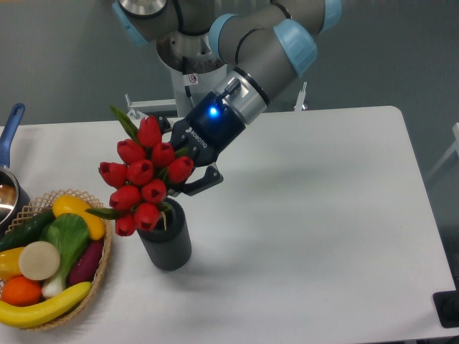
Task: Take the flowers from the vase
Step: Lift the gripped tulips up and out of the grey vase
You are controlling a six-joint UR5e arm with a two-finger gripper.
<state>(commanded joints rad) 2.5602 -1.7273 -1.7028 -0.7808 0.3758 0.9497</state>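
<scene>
The flowers (143, 179), a bunch of red closed tulip buds with green leaves, lean to the left out of the vase (167, 240), a small dark grey ribbed cylinder standing upright on the white table. My gripper (188, 170) reaches in from the upper right and sits right against the bunch at its right side, above the vase mouth. One dark finger (202, 183) shows beside the buds; the other is hidden behind them. The stems are hidden, so I cannot tell whether the fingers are closed on them.
A woven wicker basket (100, 276) with toy fruit and vegetables stands at the front left, next to the vase. A pot with a blue handle (11, 129) sits at the left edge. The robot base (190, 72) stands behind the table.
</scene>
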